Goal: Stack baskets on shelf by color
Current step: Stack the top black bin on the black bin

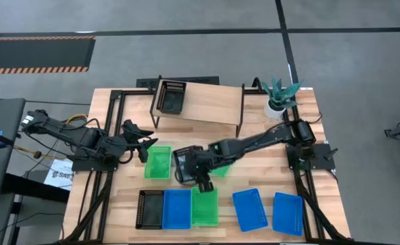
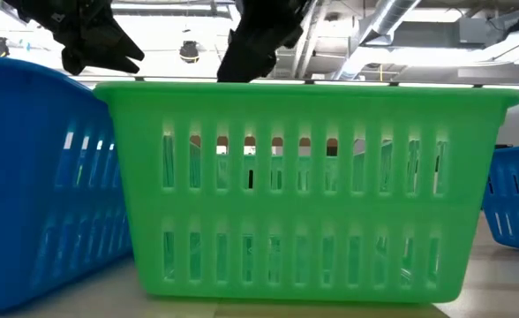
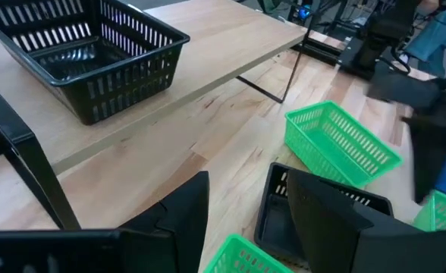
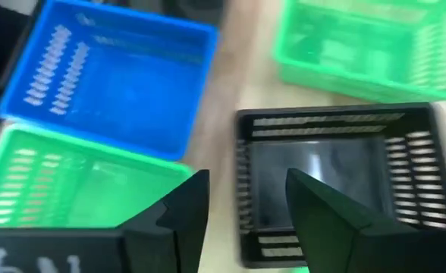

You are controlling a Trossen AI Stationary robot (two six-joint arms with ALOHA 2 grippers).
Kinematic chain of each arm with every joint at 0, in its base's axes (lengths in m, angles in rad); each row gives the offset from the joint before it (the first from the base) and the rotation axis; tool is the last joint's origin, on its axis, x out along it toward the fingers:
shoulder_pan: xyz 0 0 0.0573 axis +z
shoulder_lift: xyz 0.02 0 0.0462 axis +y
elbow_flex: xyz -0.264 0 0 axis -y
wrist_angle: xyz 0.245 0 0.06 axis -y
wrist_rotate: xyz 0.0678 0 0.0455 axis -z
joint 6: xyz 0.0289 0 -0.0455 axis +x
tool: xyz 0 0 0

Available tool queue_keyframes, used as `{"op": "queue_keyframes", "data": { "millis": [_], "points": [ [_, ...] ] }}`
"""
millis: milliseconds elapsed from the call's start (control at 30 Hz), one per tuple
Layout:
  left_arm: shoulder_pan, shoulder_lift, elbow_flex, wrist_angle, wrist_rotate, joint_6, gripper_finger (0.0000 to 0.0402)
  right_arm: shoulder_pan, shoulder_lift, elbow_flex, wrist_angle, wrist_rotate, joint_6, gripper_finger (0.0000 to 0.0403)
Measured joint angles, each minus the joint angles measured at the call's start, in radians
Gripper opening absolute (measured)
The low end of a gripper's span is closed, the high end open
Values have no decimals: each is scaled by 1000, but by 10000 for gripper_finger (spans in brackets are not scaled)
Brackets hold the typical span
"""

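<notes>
Green basket (image 2: 304, 190), right arm (image 1: 254, 144) outstretched above

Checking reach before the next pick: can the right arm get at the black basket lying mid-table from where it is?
Probably yes. The right gripper hovers beside that black basket, fingers apart and empty; in the right wrist view the basket lies open-side up straight ahead, nothing covering it. A green basket sits close but not across the path.

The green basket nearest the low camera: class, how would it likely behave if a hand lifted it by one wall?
The green basket is thin slotted plastic, so it is probably light for its size. The slotted walls may flex somewhat under a pinch, though the rolled rim should stiffen them. It sits flat on a broad base, so it seems more likely to slide than roll.
</notes>
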State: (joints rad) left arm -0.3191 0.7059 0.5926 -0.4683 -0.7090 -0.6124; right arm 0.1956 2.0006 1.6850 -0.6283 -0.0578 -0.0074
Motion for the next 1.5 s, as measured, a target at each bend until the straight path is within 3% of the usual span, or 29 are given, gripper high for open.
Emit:
{"op": "queue_keyframes", "data": {
  "millis": [533, 1200, 1500],
  "points": [
    [0, 0, -2, 3, 17, -30, 167, 40, 1, -180, 244, 3, 34, 183],
    [0, 0, -2, 3, 20, -31, 167, 18, 1, -262, 305, 63, 3, 179],
    [0, 0, -2, 8, 24, -39, 167, 11, 63, -264, 294, 61, 5, 178]
  ]
}}
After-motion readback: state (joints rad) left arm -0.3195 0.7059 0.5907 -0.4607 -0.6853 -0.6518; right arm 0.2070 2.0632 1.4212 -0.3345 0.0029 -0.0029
